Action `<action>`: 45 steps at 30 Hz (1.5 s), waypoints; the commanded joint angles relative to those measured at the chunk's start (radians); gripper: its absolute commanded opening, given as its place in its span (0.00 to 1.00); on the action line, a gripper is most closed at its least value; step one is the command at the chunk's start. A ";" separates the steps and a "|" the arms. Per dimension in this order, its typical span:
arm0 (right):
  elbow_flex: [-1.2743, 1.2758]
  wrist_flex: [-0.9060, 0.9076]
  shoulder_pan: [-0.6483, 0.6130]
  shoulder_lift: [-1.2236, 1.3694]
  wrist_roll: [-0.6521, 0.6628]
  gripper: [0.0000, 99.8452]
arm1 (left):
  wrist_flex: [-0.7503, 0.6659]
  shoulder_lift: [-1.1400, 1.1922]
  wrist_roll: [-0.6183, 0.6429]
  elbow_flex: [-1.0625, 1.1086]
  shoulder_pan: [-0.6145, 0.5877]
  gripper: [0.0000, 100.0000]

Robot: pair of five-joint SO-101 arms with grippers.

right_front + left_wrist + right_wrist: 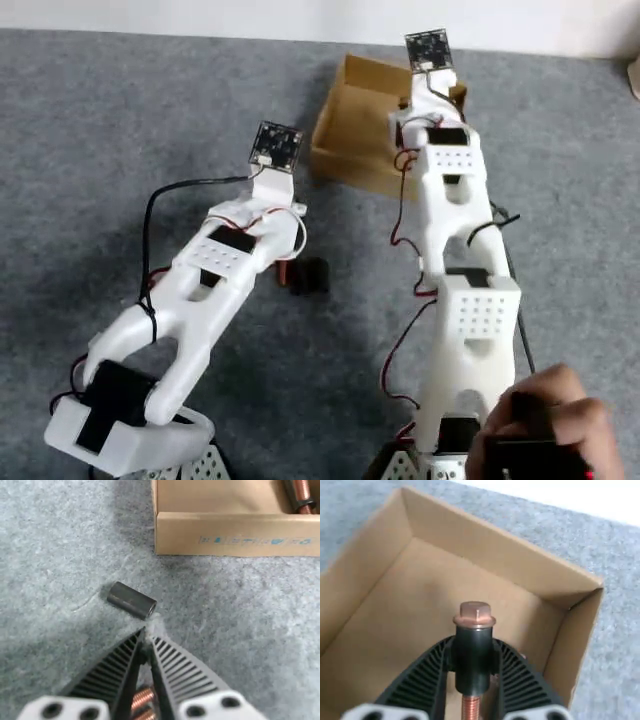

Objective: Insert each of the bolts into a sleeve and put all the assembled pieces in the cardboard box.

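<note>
On a grey, carpet-like tabletop point(120, 120), two robot arms are working side by side. The right pincer point(473, 647) is clamping a black sleeve point(472, 667) that has a copper bolt point(476, 615) pushed through it. The bolt's hexagonal head is sitting on the sleeve's upper end, and its threaded shank is sticking out of the lower end. This assembled piece is hanging upright over the open cardboard box point(485, 545), above the box's bare floor. In the high view, the right arm point(450, 200) is stretching over the box.

The left pincer point(146, 639) is pointing down at the tabletop with its fingertips together. A length of copper thread point(142, 700) is showing between the fingers nearer their base; I cannot tell whether it is being gripped or is lying underneath. Just beyond the tips, a loose sleeve point(132, 600) is lying on its side on the tabletop, apart from the box. Inside the box, near one corner, another bolt-and-sleeve piece point(299, 494) is lying.
</note>
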 commanded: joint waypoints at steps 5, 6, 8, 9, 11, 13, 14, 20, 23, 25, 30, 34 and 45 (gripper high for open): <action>-0.263 0.213 0.013 0.091 -0.005 0.10 | -0.020 -0.004 0.002 -0.045 -0.005 0.01; -0.289 0.240 0.013 0.105 -0.005 0.15 | -0.020 -0.004 0.002 -0.045 -0.005 0.01; -0.334 0.294 0.013 0.128 -0.003 0.25 | -0.020 -0.004 0.002 -0.045 -0.005 0.01; -0.354 0.321 0.013 0.137 -0.003 0.30 | -0.020 -0.004 0.002 -0.045 -0.005 0.01; -0.392 0.380 0.013 0.145 -0.002 0.35 | -0.020 -0.004 0.002 -0.045 -0.005 0.01; -0.432 0.435 0.013 0.147 -0.006 0.36 | -0.020 -0.004 0.002 -0.045 -0.005 0.01; -0.458 0.464 0.013 0.145 -0.008 0.36 | -0.020 -0.004 0.002 -0.045 -0.005 0.01; -0.691 0.705 0.002 0.145 -0.008 0.36 | -0.020 -0.004 0.002 -0.045 -0.007 0.01; -0.855 0.880 -0.027 0.145 -0.008 0.36 | -0.017 -0.016 0.002 -0.050 -0.033 0.01; -0.981 1.001 -0.056 0.145 -0.008 0.36 | -0.014 -0.039 0.008 -0.064 -0.090 0.01; -1.245 1.144 -0.122 0.091 -0.008 0.36 | 0.199 -0.225 0.008 -0.107 -0.222 0.01; -1.147 1.144 -0.127 -0.093 -0.008 0.36 | 0.338 -0.466 0.008 -0.090 -0.306 0.01; -0.292 1.142 -0.216 -0.878 -0.157 0.36 | 0.683 -1.089 -0.081 0.206 -0.334 0.01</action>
